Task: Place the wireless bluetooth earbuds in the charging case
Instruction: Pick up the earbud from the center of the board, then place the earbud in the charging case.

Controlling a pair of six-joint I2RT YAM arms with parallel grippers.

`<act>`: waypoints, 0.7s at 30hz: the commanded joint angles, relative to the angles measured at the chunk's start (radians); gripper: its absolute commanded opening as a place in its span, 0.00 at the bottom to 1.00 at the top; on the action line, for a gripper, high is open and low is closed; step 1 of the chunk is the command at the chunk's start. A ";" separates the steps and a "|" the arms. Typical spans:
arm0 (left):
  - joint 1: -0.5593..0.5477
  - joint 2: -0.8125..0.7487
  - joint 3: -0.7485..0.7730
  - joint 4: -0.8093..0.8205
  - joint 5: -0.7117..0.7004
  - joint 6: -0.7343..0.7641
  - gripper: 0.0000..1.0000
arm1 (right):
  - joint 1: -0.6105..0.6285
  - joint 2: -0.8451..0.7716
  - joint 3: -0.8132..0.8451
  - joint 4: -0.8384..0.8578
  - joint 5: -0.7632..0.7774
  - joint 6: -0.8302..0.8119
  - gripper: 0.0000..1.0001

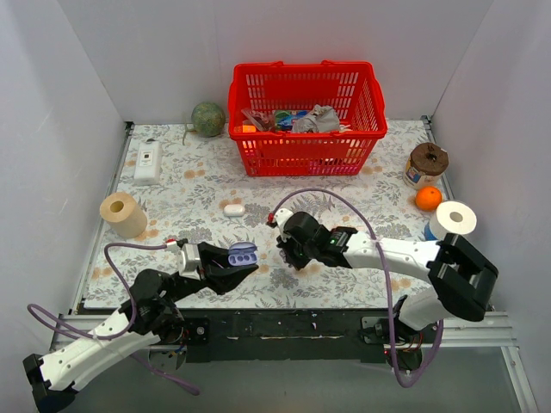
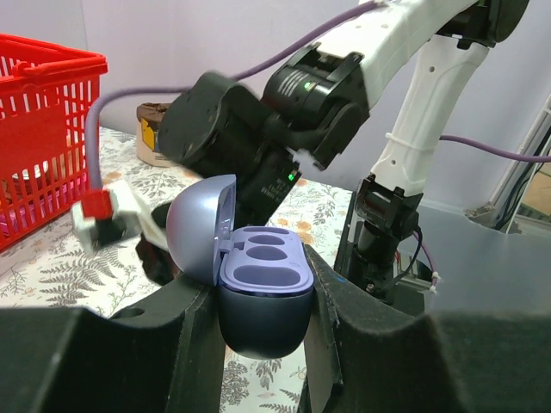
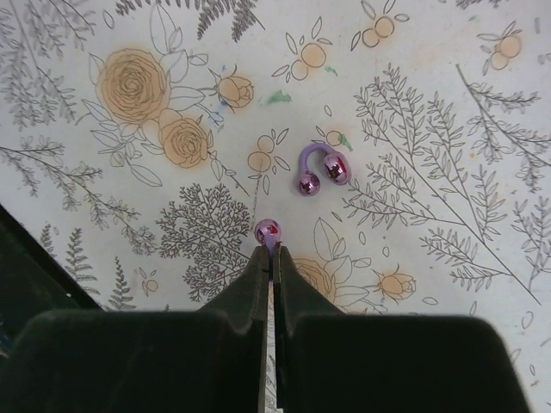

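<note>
My left gripper (image 2: 264, 288) is shut on the charging case (image 2: 263, 297), a lavender oval with its lid hinged open to the left and its moulded wells empty. From above, the case (image 1: 242, 255) is held up near the table's front, left of centre. My right gripper (image 3: 272, 251) points down at the floral cloth, its tips pinched on one small glossy purple earbud (image 3: 268, 231). A second earbud (image 3: 323, 169), a curved piece with two shiny ends, lies loose on the cloth just beyond. In the top view the right gripper (image 1: 288, 249) sits a short way right of the case.
A red basket (image 1: 306, 129) full of items stands at the back centre. A white oval pebble (image 1: 233, 209), a paper roll (image 1: 123, 213), a white device (image 1: 148, 161) and a green ball (image 1: 207, 119) lie left. A jar (image 1: 427, 163), an orange (image 1: 428, 198) and a white roll (image 1: 455, 218) sit right.
</note>
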 commanded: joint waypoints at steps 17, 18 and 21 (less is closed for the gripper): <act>0.004 0.250 0.194 0.121 -0.032 0.038 0.00 | 0.000 -0.523 0.224 -0.318 0.158 -0.022 0.01; 0.006 0.262 0.217 0.117 -0.029 0.025 0.00 | 0.000 -0.528 0.255 -0.334 0.159 -0.044 0.01; 0.009 0.320 0.251 0.121 0.023 -0.021 0.00 | 0.000 -0.546 0.305 -0.386 0.155 -0.080 0.01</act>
